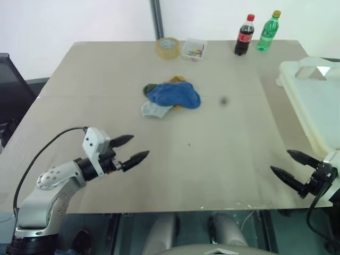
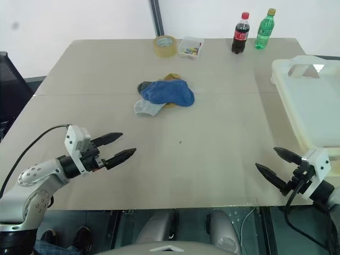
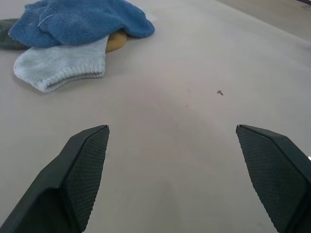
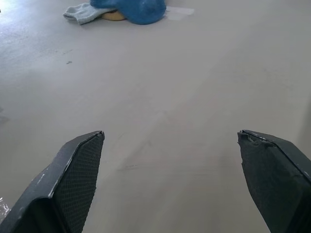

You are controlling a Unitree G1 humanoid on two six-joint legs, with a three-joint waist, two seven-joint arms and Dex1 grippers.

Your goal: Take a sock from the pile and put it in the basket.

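The pile (image 1: 171, 96) of socks lies at the table's middle, toward the back: a blue sock (image 3: 77, 20) on top, a light grey sock (image 3: 60, 65) at its near-left, mustard yellow and dark green bits peeking out. The cream basket (image 1: 313, 101) stands at the table's right edge. My left gripper (image 1: 132, 149) hovers open over the near-left of the table, well short of the pile, nothing between its fingers. My right gripper (image 1: 289, 166) stands open and empty at the near-right corner, just in front of the basket.
Along the far edge stand a roll of tape (image 1: 167, 48), a small clear box of coloured bits (image 1: 193, 50), a cola bottle (image 1: 244, 35) and a green bottle (image 1: 268, 32). A dark chair (image 1: 10, 90) sits off the table's left side.
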